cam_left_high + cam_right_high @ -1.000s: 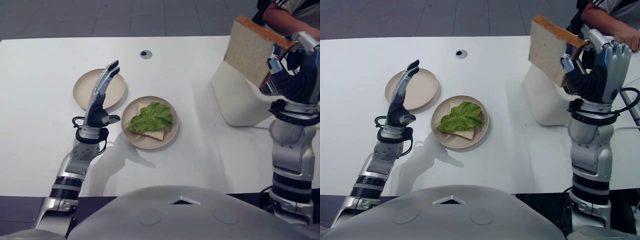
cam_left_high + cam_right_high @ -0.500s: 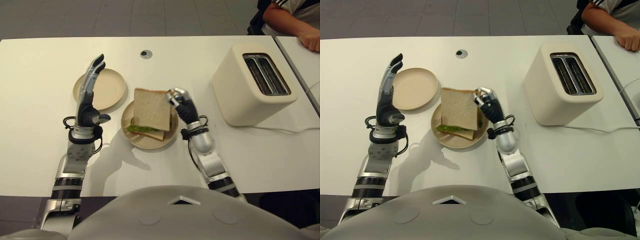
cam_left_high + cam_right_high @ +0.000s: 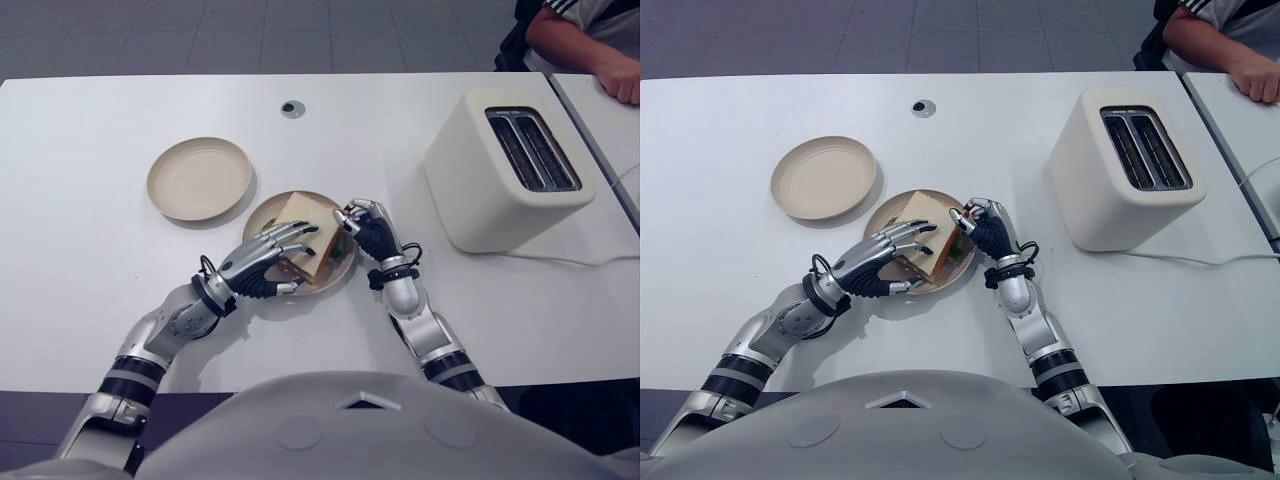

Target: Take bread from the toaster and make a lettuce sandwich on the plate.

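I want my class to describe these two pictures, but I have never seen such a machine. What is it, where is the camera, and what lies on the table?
It is a humanoid robot whose two arms end in fingered hands. Both pictures come from a two-eyed camera on its head, looking down at a white table, so they show almost the same scene. On the table stand a cream toaster with empty slots, an empty plate, and a second plate bearing a bread-and-lettuce sandwich. The left hand lies over the sandwich's left side; the right hand grips its right edge.
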`<state>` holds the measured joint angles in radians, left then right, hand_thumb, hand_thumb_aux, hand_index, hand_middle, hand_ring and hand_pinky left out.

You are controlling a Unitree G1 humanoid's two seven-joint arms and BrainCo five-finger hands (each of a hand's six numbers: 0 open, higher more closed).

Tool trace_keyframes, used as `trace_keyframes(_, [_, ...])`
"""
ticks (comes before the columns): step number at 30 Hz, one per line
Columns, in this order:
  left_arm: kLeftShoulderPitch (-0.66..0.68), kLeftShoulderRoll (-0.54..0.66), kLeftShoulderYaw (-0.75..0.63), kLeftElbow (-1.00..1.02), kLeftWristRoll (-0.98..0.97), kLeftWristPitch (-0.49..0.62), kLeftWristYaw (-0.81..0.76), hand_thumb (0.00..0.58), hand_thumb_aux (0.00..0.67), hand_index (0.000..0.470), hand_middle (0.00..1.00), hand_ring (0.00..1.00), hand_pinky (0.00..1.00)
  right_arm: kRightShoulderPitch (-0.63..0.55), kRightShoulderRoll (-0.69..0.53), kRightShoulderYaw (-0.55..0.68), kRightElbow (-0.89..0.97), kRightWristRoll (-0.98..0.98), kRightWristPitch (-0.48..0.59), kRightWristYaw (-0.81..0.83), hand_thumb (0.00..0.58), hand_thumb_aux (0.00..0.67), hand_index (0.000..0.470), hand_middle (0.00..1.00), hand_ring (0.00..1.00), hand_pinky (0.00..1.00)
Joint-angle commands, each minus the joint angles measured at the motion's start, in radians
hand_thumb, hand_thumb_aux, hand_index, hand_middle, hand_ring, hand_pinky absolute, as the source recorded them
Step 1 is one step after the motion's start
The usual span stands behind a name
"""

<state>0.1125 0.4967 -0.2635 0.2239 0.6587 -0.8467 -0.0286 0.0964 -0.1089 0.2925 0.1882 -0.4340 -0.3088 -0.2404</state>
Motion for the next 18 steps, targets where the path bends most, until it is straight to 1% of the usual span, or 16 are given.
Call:
trace_keyframes(1, [0.006, 0.043, -0.057, 0.139, 0.072, 0.095, -0.053, 0.472, 0.381, 0.267, 0.00, 0.00, 0.00, -0.013, -0.007, -0.058, -0.116, -0.013, -0.018, -0.043, 0.000, 0.000, 0.000, 0.00, 0.00, 0.00])
trace_keyframes(3, [-0.014, 0.038, -0.062, 0.152, 0.074, 0.090, -0.018, 0.458, 0.363, 0.254, 0.00, 0.00, 0.00, -0.011, -0.027, -0.137, -0.211, -0.052, -0.036, -0.118, 0.000, 0.000, 0.000, 0.00, 0.00, 0.00])
trace_keyframes(4, [-0.025, 0.032, -0.061, 0.149, 0.076, 0.079, 0.010, 0.438, 0.339, 0.238, 0.00, 0.00, 0.00, -0.006, -0.033, -0.169, -0.261, -0.070, -0.047, -0.147, 0.000, 0.000, 0.000, 0.00, 0.00, 0.00])
trace_keyframes(5, [-0.037, 0.017, -0.047, 0.129, 0.067, 0.061, 0.053, 0.261, 0.173, 0.122, 0.00, 0.00, 0.00, 0.006, -0.037, -0.181, -0.314, -0.092, -0.060, -0.157, 0.000, 0.000, 0.000, 0.00, 0.00, 0.00])
trace_keyframes(6, [-0.048, -0.006, -0.029, 0.100, 0.041, 0.034, 0.098, 0.000, 0.000, 0.000, 0.00, 0.00, 0.00, 0.018, -0.040, -0.169, -0.356, -0.113, -0.075, -0.151, 0.000, 0.000, 0.000, 0.00, 0.00, 0.00])
trace_keyframes(7, [-0.053, -0.038, -0.010, 0.060, -0.022, -0.002, 0.130, 0.000, 0.000, 0.000, 0.00, 0.00, 0.00, 0.032, -0.047, -0.129, -0.380, -0.120, -0.091, -0.116, 0.000, 0.000, 0.000, 0.00, 0.00, 0.00])
trace_keyframes(8, [-0.048, -0.072, -0.011, -0.003, -0.174, -0.027, 0.123, 0.000, 0.000, 0.000, 0.00, 0.00, 0.00, 0.047, -0.054, -0.069, -0.383, -0.103, -0.109, -0.057, 0.000, 0.000, 0.000, 0.47, 0.47, 0.47])
trace_keyframes(9, [-0.032, -0.081, -0.040, -0.100, -0.389, -0.035, 0.090, 0.000, 0.000, 0.000, 0.00, 0.00, 0.00, 0.060, -0.069, 0.003, -0.373, -0.062, -0.126, 0.028, 0.087, 0.053, 0.037, 1.00, 1.00, 1.00])
trace_keyframes(10, [-0.005, -0.045, -0.077, -0.219, -0.610, -0.035, 0.042, 0.304, 0.208, 0.146, 1.00, 1.00, 1.00, 0.081, -0.088, 0.063, -0.373, -0.004, -0.142, 0.111, 0.580, 0.670, 0.470, 1.00, 1.00, 1.00])
trace_keyframes(11, [0.033, 0.029, -0.100, -0.340, -0.821, -0.034, -0.015, 0.580, 0.670, 0.470, 1.00, 1.00, 1.00, 0.103, -0.117, 0.114, -0.384, 0.078, -0.158, 0.201, 0.580, 0.670, 0.470, 1.00, 1.00, 1.00])
trace_keyframes(12, [0.082, 0.119, -0.105, -0.424, -0.964, -0.029, -0.081, 0.580, 0.670, 0.470, 1.00, 1.00, 1.00, 0.123, -0.163, 0.173, -0.395, 0.161, -0.172, 0.305, 0.580, 0.670, 0.470, 1.00, 1.00, 1.00])
trace_keyframes(13, [0.131, 0.195, -0.088, -0.442, -1.030, -0.018, -0.153, 0.580, 0.670, 0.470, 1.00, 1.00, 1.00, 0.140, -0.203, 0.233, -0.380, 0.214, -0.211, 0.385, 0.580, 0.670, 0.470, 1.00, 1.00, 1.00])
trace_keyframes(14, [0.173, 0.255, -0.071, -0.414, -1.032, 0.004, -0.222, 0.580, 0.670, 0.470, 1.00, 1.00, 1.00, 0.149, -0.237, 0.288, -0.347, 0.231, -0.248, 0.451, 0.580, 0.670, 0.470, 1.00, 1.00, 1.00])
trace_keyframes(15, [0.211, 0.313, -0.058, -0.328, -0.980, 0.021, -0.293, 0.580, 0.670, 0.470, 1.00, 1.00, 1.00, 0.153, -0.262, 0.337, -0.295, 0.217, -0.287, 0.499, 0.580, 0.670, 0.470, 1.00, 1.00, 1.00])
trace_keyframes(17, [0.267, 0.405, -0.052, -0.159, -0.907, 0.068, -0.413, 0.580, 0.670, 0.470, 1.00, 1.00, 1.00, 0.159, -0.296, 0.400, -0.221, 0.196, -0.332, 0.575, 0.580, 0.670, 0.470, 1.00, 1.00, 1.00])
trace_keyframes(18, [0.281, 0.429, -0.067, -0.094, -0.854, 0.092, -0.454, 0.580, 0.670, 0.470, 1.00, 1.00, 1.00, 0.158, -0.306, 0.419, -0.195, 0.190, -0.346, 0.602, 0.580, 0.670, 0.470, 1.00, 1.00, 1.00])
